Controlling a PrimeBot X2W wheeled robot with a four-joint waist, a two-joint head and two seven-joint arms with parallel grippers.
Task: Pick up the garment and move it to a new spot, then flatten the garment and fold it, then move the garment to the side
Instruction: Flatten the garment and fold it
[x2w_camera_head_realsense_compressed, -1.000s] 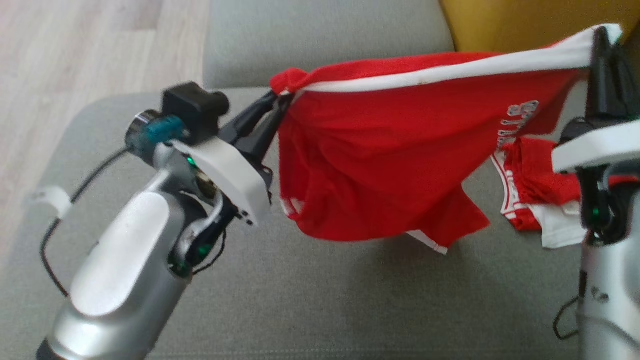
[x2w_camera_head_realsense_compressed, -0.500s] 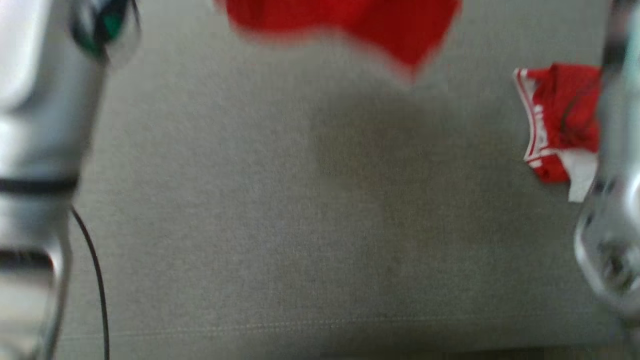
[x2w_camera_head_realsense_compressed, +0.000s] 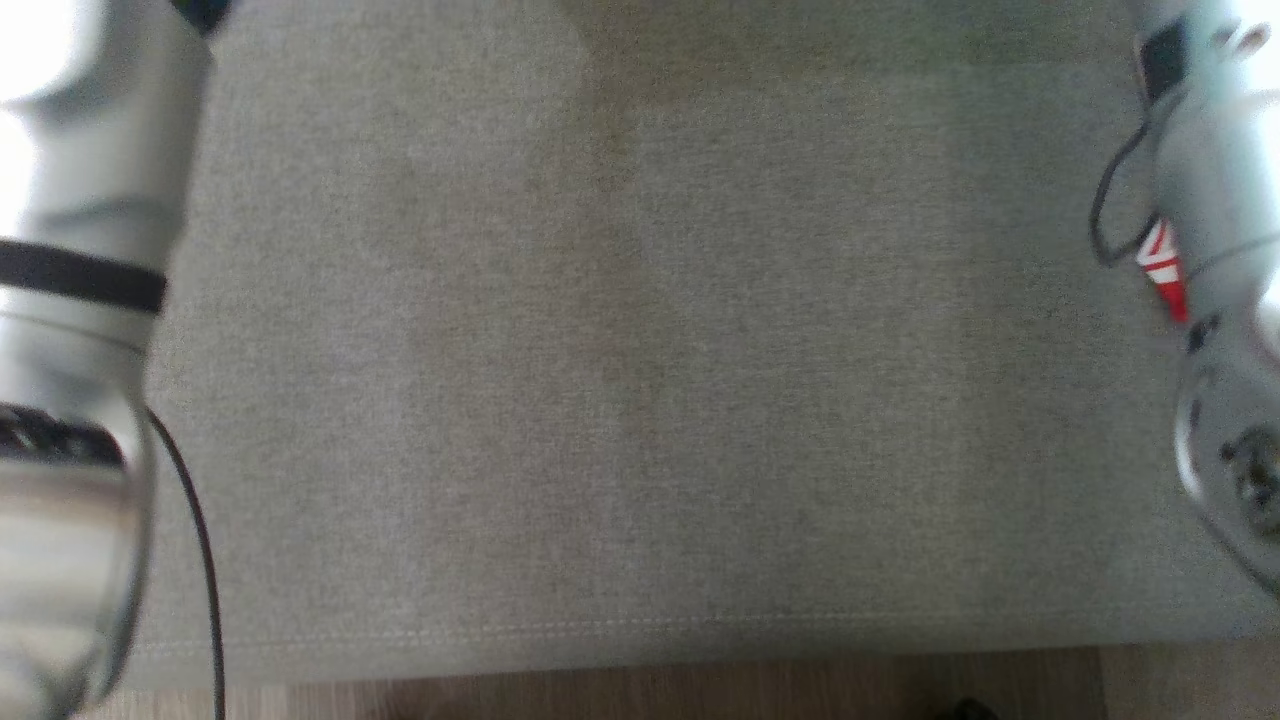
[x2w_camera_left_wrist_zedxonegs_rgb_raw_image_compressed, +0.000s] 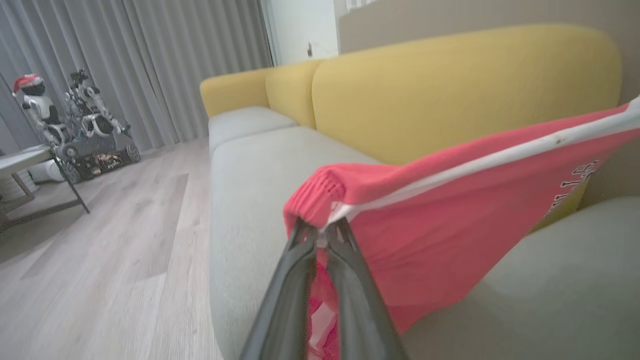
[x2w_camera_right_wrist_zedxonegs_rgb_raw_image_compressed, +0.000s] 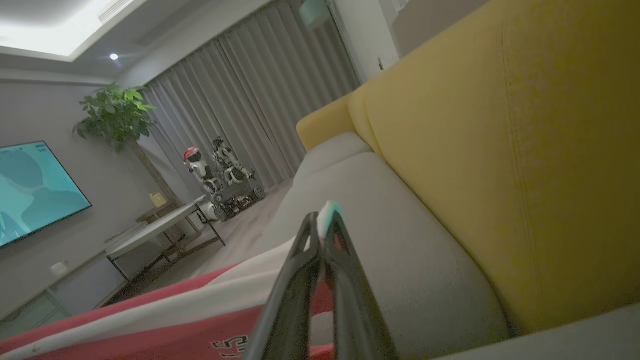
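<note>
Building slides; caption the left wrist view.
Left fingers pinch the red garment at its white trim, above the sofa seat.

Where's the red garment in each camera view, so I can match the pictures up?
Head view: a red-and-white scrap at the right edge, beside the right arm; whether it belongs to that garment, I cannot tell.
Left wrist view: red garment centre to right, pinched by the left gripper.
Right wrist view: lower left, pinched by the right gripper.
Shared landmark: the grey seat cushion.
</note>
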